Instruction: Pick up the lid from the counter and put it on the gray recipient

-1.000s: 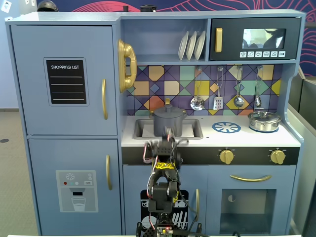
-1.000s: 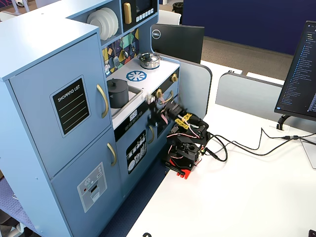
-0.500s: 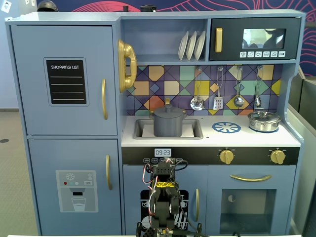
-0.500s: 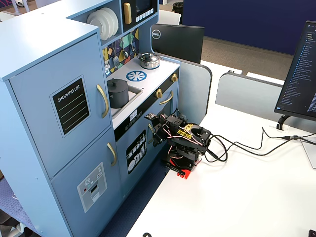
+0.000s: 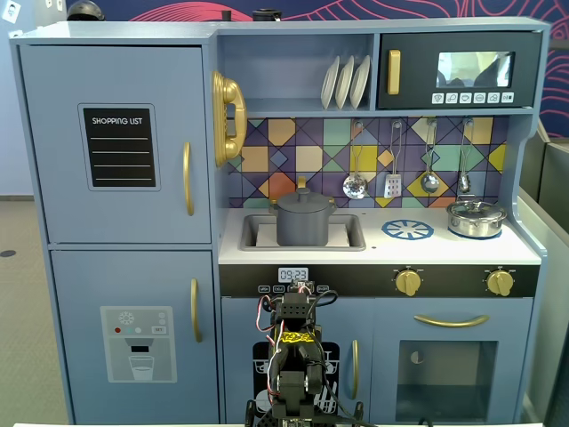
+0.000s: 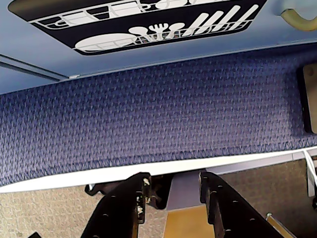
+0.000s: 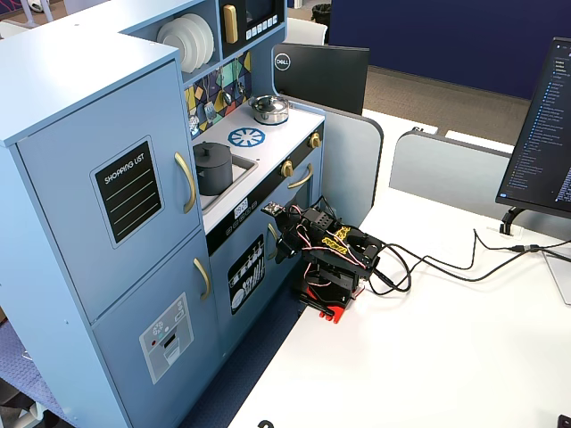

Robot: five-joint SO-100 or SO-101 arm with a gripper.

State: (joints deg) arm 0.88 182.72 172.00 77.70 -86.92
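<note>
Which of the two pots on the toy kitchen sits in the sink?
The dark gray pot, lid on, sits in the sink basin. The smaller shiny silver pot stands on the counter at the far right in that fixed view.

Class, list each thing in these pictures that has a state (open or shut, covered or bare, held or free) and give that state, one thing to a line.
lid: seated on the pot, free of the arm.
gray pot: covered, standing in the sink.
silver pot: lidded, on the counter.
gripper: jaws open, empty, pointing down at the floor.
fridge doors: shut.
oven door: shut.
microwave door: shut.
</note>
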